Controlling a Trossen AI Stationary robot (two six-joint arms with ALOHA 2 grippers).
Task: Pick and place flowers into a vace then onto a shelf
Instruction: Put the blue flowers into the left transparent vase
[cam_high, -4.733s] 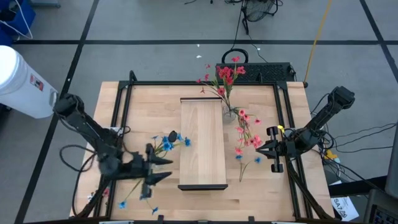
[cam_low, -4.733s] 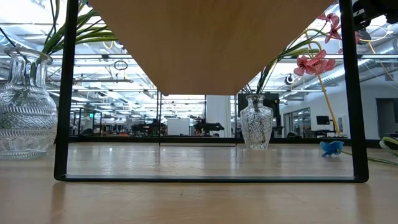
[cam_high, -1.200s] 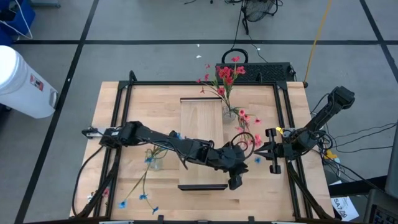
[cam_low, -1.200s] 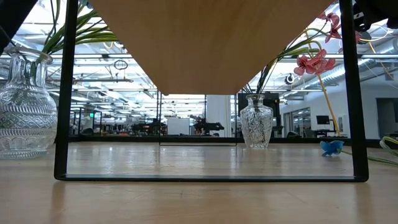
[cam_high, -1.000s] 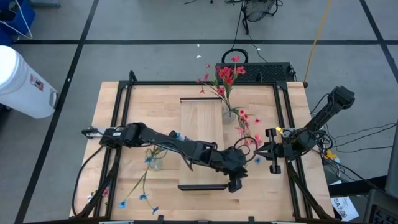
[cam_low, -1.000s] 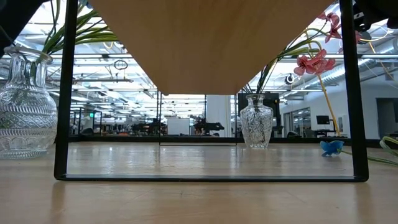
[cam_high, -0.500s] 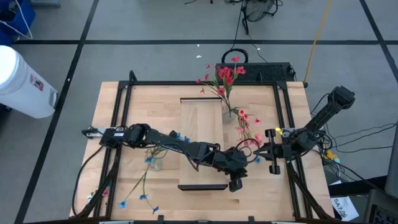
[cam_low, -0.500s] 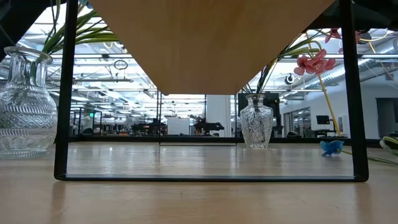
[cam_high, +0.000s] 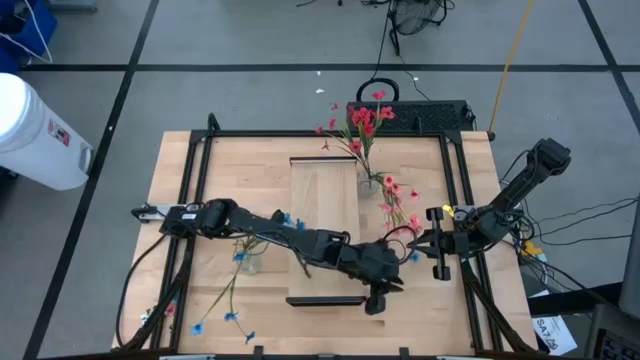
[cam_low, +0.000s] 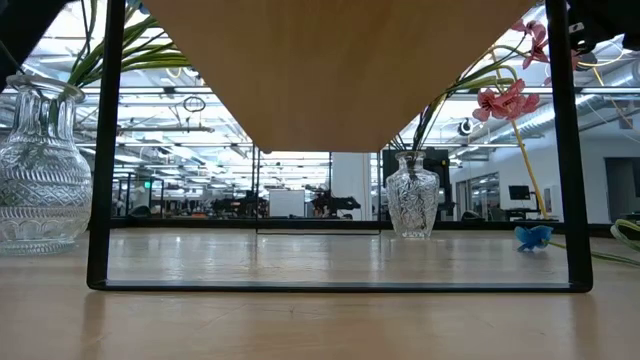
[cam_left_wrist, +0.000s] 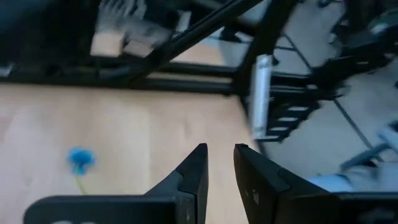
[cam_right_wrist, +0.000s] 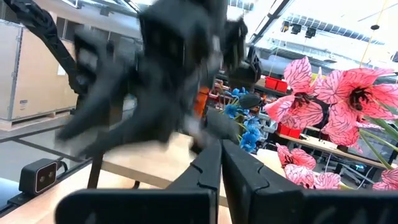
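The shelf (cam_high: 325, 228), a pale plank standing raised in the middle of the tabletop (cam_high: 180, 170), serves as the landmark. The left gripper (cam_high: 377, 293) has reached right across it and hangs off its near right corner, jaws drawn close with a thin gap between them and nothing visibly held in the left wrist view, which shows bare wood and one loose blue blossom (cam_left_wrist: 79, 159). The right gripper (cam_high: 437, 243) waits further to the right of the shelf, jaws pressed together and empty. Red-pink flowers (cam_high: 400, 215) lean from a glass vase over the tabletop just right of the shelf, between the two grippers; more red-pink flowers stand in the same vase (cam_high: 371, 180) off the shelf's far right corner. A second vase (cam_high: 247, 260) stands left of the shelf, with blue flowers (cam_high: 215, 318) loose on its near side. The risks, as I judge them: the left arm lies stretched low over the shelf and close above the second vase, so a careless sweep could knock either; it also works near the right gripper, so a clash is possible; and jaws this narrow could miss or crush a thin stem.
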